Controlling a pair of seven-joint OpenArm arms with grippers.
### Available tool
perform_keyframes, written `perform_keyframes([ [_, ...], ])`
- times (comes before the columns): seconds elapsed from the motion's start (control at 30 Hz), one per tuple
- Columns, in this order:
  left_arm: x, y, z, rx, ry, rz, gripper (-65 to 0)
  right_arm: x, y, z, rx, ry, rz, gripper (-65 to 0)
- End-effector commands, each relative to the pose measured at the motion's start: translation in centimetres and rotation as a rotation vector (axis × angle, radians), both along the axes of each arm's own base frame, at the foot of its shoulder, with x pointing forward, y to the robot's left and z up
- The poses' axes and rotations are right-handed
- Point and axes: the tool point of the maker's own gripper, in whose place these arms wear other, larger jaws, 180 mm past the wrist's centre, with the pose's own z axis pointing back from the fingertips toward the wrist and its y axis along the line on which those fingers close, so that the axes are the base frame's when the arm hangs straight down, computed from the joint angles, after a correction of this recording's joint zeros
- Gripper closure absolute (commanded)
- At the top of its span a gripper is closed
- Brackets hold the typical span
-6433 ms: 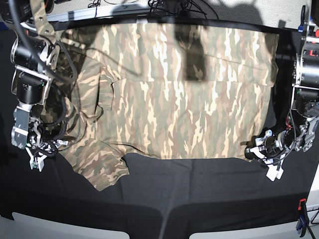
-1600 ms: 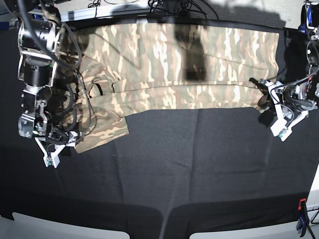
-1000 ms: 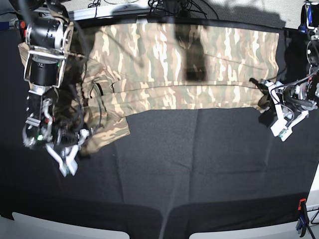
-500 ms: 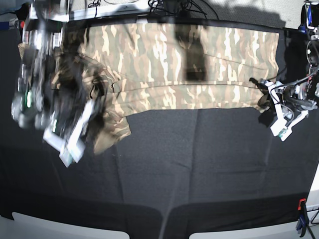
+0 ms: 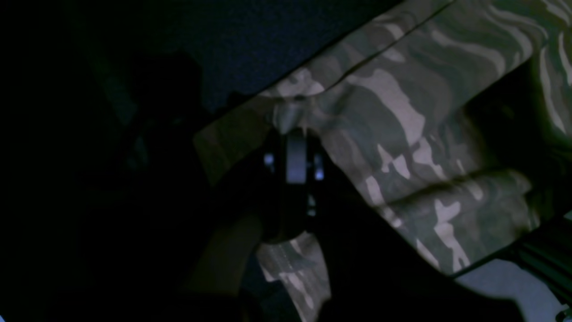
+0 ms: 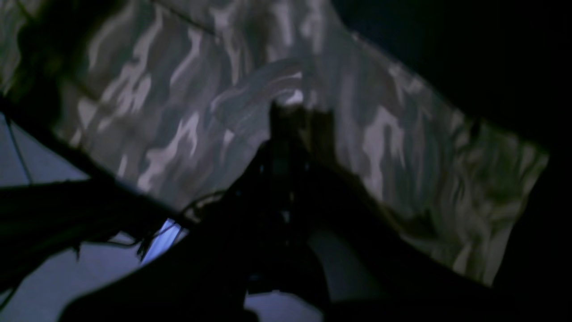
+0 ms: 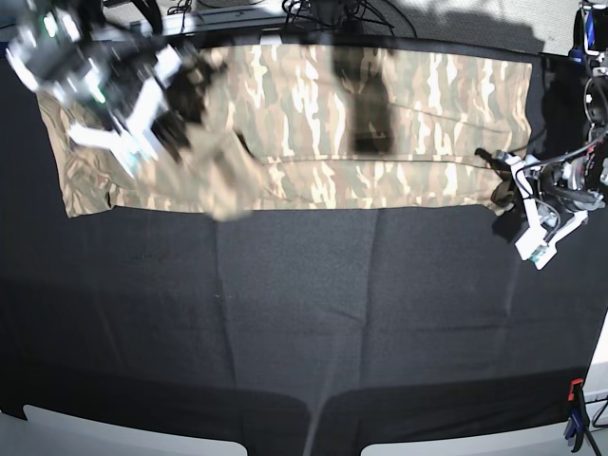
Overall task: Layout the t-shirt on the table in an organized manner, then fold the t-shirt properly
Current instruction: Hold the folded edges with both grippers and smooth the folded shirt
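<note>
The camouflage t-shirt (image 7: 313, 123) lies as a long band folded lengthwise along the far side of the black table (image 7: 313, 313). My left gripper (image 7: 506, 190) is held above the table at the band's right front corner, shut on the fabric edge; its wrist view shows the jaws (image 5: 295, 134) pinching the t-shirt (image 5: 402, 134). My right gripper (image 7: 166, 109) is blurred by motion over the band's left part, shut on a raised fold of t-shirt. In the right wrist view the dark fingers (image 6: 290, 116) are wrapped in camouflage fabric (image 6: 178, 112). A sleeve (image 7: 81, 166) spreads out at the left end.
A dark shadow (image 7: 366, 104) falls across the shirt's middle. Cables (image 7: 323, 9) lie behind the table's far edge. A blue clamp with a red tip (image 7: 574, 418) grips the front right edge. Pale floor (image 7: 114, 432) shows past the front edge.
My right arm has swung from the front left up and back over the shirt, carrying the sleeve fabric with it. The left arm has also moved up and back, keeping its hold.
</note>
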Motion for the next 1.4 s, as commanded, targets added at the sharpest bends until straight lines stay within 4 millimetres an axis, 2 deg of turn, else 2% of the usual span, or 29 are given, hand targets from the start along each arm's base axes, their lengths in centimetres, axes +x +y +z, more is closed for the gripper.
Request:
perform_keyframes([
  [0.0, 0.8, 0.4, 1.3, 0.008, -0.043, -0.001, 0.0, -0.3, -0.5, 0.4, -0.008, -0.009, -0.003, 0.0],
  [0.13, -0.6, -0.9, 1.4, -0.013, -0.047, -0.091, 0.0, -2.5, -2.8, -0.1, -0.055, 0.044, -0.053, 0.0],
  [0.27, -2.8, -1.8, 1.3, -0.011, -0.050, -0.143, 0.0, -3.8, -4.2, 0.2, -0.058, 0.059, -0.097, 0.0],
  [0.57, -6.1, -2.3, 1.5, 0.008, -0.065, -0.261, 0.0, -4.5, -7.5, 1.3, -0.113, 0.050, -0.187, 0.0],
  [0.73, -7.8, -3.1, 1.1, -0.014, -0.066, -0.354, 0.0, -4.5, -7.8, 1.5, -0.120, 0.047, -0.194, 0.0],
  [0.97, -7.8, -3.3, 1.3, -0.028, -0.075, -0.353, 0.0, -4.6, -8.3, 1.4, -0.147, 0.052, -0.200, 0.0],
  [1.2, -8.2, -1.8, 1.0, 0.032, -0.042, -0.370, 0.0, -5.1, -10.5, 1.2, -0.279, 0.072, -0.226, 0.0],
  [1.37, -8.9, -1.3, 0.5, 0.058, 0.001, -0.374, 0.0, -5.2, -10.6, 1.1, -0.287, 0.076, -0.228, 0.0],
])
